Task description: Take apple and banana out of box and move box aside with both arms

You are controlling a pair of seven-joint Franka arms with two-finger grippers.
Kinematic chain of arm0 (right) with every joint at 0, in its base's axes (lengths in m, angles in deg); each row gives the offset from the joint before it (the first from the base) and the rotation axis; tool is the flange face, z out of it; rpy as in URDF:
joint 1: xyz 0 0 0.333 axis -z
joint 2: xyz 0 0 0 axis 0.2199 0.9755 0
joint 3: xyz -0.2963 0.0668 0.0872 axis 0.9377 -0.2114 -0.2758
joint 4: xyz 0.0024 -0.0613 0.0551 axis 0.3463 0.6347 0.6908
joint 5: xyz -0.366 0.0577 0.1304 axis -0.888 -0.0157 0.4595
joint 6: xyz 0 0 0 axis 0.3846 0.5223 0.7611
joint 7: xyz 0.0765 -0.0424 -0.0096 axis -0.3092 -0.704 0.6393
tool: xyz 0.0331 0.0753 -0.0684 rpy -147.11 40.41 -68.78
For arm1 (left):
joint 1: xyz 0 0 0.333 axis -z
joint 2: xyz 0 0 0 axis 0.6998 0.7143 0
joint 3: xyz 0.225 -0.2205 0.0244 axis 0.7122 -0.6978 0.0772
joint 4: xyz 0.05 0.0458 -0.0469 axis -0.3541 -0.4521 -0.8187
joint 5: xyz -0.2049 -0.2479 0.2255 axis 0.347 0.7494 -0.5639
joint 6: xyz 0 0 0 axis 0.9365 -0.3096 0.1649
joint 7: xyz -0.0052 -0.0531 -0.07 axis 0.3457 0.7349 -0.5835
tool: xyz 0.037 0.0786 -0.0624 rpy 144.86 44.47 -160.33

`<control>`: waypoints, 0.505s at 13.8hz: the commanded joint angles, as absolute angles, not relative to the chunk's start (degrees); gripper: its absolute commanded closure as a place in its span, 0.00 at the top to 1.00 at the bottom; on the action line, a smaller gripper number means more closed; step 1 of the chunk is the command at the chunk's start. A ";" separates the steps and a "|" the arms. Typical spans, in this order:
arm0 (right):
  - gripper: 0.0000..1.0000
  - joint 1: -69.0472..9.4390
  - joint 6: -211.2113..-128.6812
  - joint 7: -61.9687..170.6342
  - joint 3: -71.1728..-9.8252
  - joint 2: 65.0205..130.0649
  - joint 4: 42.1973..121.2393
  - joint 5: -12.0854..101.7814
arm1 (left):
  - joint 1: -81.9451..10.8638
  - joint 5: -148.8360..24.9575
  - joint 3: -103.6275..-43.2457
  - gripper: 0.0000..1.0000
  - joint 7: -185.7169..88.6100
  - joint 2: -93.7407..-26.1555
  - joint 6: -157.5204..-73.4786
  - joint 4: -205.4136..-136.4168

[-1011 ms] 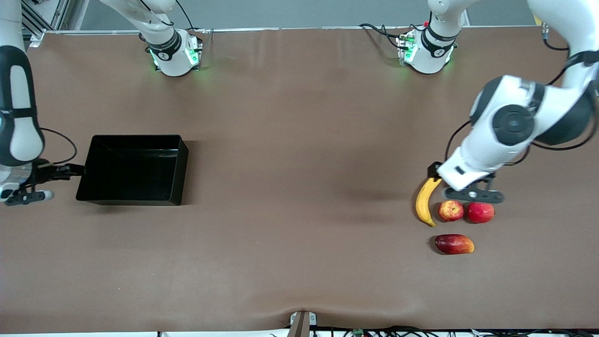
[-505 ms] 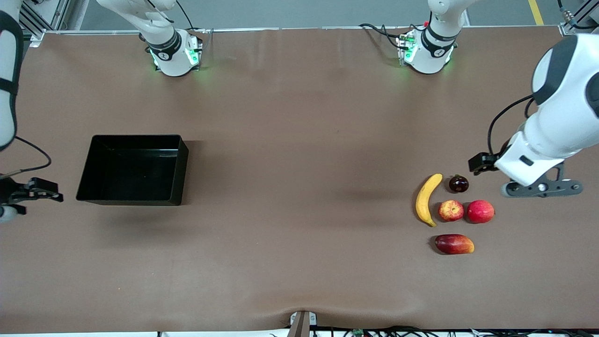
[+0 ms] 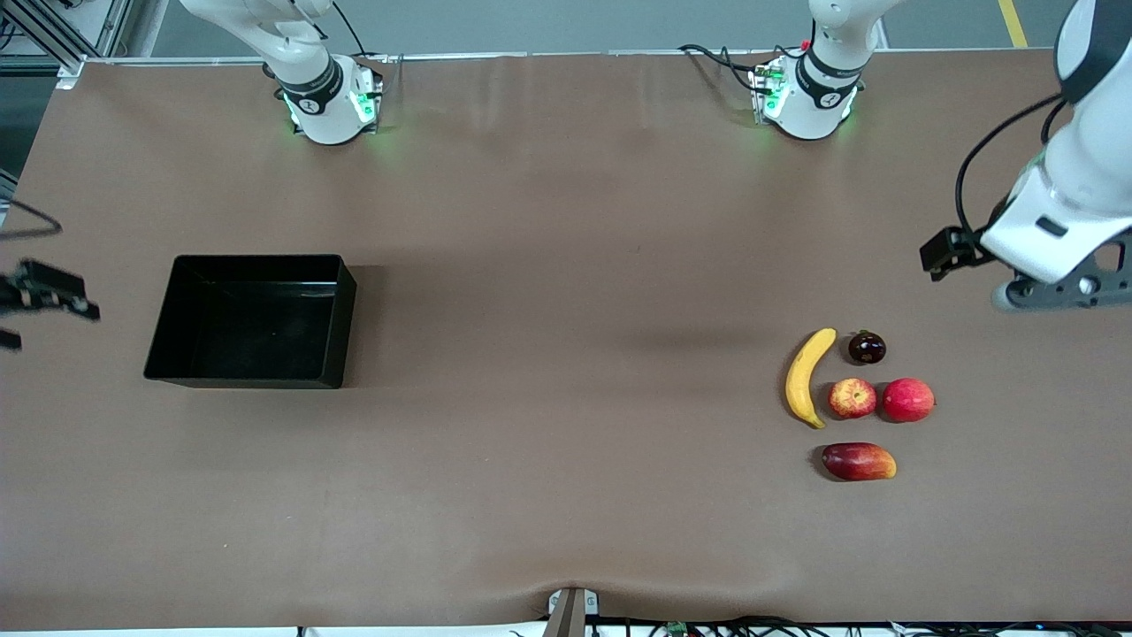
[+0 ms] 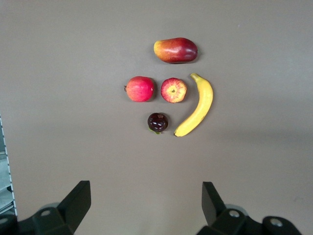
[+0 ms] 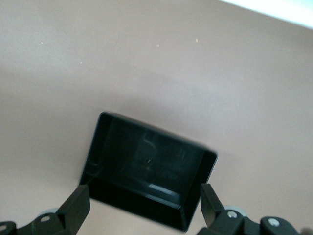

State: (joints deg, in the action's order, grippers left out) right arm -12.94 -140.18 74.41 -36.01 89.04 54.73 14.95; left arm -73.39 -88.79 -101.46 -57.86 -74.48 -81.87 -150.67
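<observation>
The yellow banana [image 3: 803, 376] lies by the left arm's end of the table, with the red-and-yellow apple [image 3: 852, 398] beside it. Both show in the left wrist view, banana [image 4: 198, 107] and apple [image 4: 173, 90]. My left gripper [image 3: 1066, 290] is open and empty [image 4: 145, 205], up over the table's end, apart from the fruits. The black tray [image 3: 252, 320] sits toward the right arm's end and shows empty in the right wrist view [image 5: 146, 169]. My right gripper [image 3: 40, 296] is open and empty [image 5: 144, 208], up beside the tray's outer end.
An evenly red round fruit [image 3: 907, 399] lies beside the apple. A mango [image 3: 858, 461] lies nearer the front camera. A small dark fruit [image 3: 867, 347] lies by the banana's tip. Brown table [image 3: 566, 310] spreads between tray and fruits.
My left gripper has pulled up and away from the fruits toward the table's end, uncovering the small dark fruit. My right gripper has drawn back from the tray's end. Nothing on the table moved.
</observation>
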 commanded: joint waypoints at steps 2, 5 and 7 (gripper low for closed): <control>1.00 -13.32 -139.14 66.54 -35.49 78.68 66.16 14.16 | -76.05 -83.33 -101.43 1.00 -56.43 -78.44 -80.43 -151.36; 1.00 -13.32 -138.53 64.95 -35.66 72.25 71.46 8.47 | -77.11 -81.92 -100.99 1.00 -54.07 -80.11 -80.34 -151.36; 1.00 -12.80 -137.30 64.95 -35.40 70.22 73.13 7.48 | -74.41 -78.95 -95.84 1.00 -53.01 -80.47 -80.43 -151.36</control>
